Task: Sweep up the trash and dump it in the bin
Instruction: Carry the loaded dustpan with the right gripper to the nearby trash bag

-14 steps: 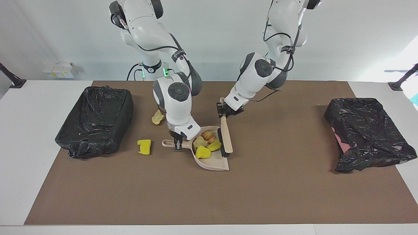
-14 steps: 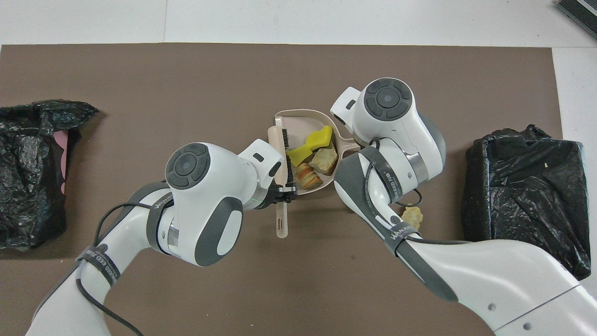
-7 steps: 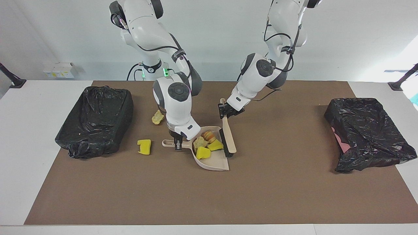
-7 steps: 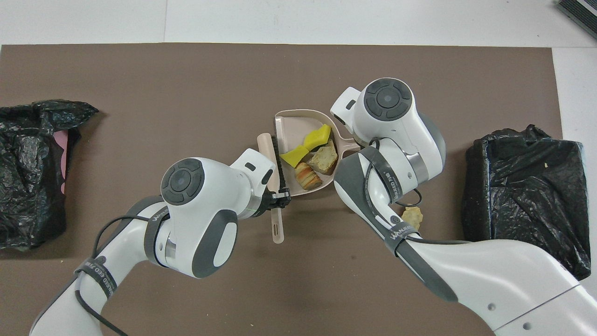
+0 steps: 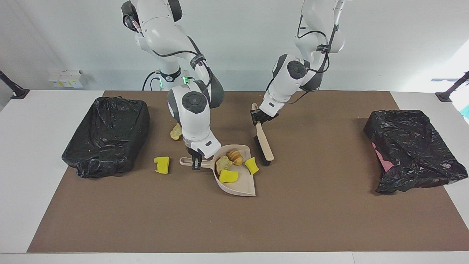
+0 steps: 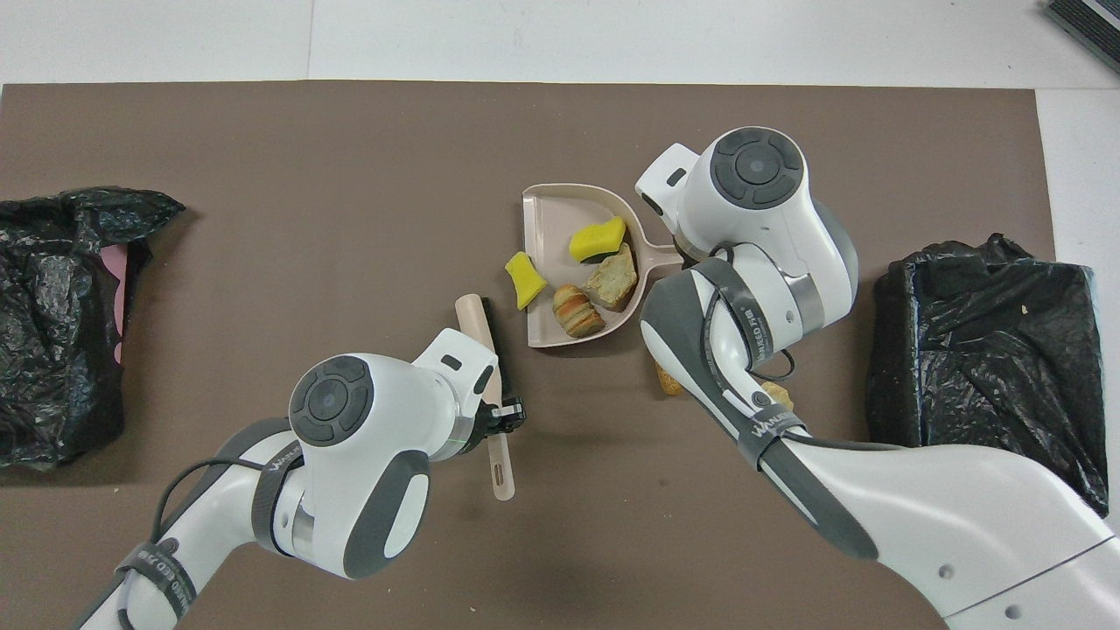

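Nearest the robots, a pale beige lump (image 5: 176,132) of trash lies on the brown mat (image 5: 234,227), just beside the right arm's forearm.

Left gripper (image 5: 259,118): clamped on the handle of the brush (image 5: 264,146), over the mat between the two arms. The brush slopes down away from the robots, with its black bristles facing the dustpan (image 5: 240,187). We cannot tell whether the bristles touch the mat.

Right gripper (image 5: 196,163): pointing straight down, closed on the dustpan's handle. The pan's open mouth faces the left arm's end of the table.

Inside the pan, at its back: an orange-brown bread bit (image 5: 235,156), a beige lump (image 5: 222,162) touching it, and a yellow sponge chunk (image 5: 228,176) farther from the robots. A second yellow chunk (image 5: 251,165) sits at the pan's open lip, between pan and brush; from overhead it lies partly off the lip.

A third yellow chunk (image 5: 162,164) lies on the mat near the handle's tip, toward the right arm's end.

One black-bagged bin (image 5: 106,135) stands at the right arm's end, another (image 5: 410,146) at the left arm's end, both well apart from the pan
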### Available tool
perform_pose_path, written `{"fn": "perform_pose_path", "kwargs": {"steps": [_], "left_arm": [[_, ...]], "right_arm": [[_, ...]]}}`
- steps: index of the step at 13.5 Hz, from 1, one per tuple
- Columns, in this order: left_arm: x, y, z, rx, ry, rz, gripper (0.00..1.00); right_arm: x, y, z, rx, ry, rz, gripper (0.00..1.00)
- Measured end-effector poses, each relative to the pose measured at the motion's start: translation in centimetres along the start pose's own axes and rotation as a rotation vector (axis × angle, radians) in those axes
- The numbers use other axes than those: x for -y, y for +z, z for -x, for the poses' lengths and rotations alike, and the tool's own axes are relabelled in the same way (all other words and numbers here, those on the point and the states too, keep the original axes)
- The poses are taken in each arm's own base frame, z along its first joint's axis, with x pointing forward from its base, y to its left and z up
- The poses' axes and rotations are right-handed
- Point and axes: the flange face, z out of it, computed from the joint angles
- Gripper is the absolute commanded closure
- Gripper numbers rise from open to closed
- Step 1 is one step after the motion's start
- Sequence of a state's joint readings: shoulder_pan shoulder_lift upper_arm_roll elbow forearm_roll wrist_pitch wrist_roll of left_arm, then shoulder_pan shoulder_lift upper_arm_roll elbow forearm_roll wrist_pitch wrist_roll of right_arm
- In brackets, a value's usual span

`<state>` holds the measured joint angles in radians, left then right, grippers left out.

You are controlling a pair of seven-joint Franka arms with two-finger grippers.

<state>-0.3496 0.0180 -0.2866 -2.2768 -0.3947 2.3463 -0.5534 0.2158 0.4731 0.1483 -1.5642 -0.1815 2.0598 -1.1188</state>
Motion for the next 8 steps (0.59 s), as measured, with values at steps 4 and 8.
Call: {"fn": "perform_pose_path", "kwargs": {"steps": [4,8], "left_arm": [[0.3,-0.5,0.5,-0.009,-0.003,-0.005,1.00],[-0.3,-0.9,0.7,-0.042,0.045,-0.036,1.00]], "right_arm": [[-1.2,-2.7,4.5,-0.046,0.100,0.001,1.00],[-1.5,-3.9,6.5,-0.067,0.141,-0.005,1.00]]}}
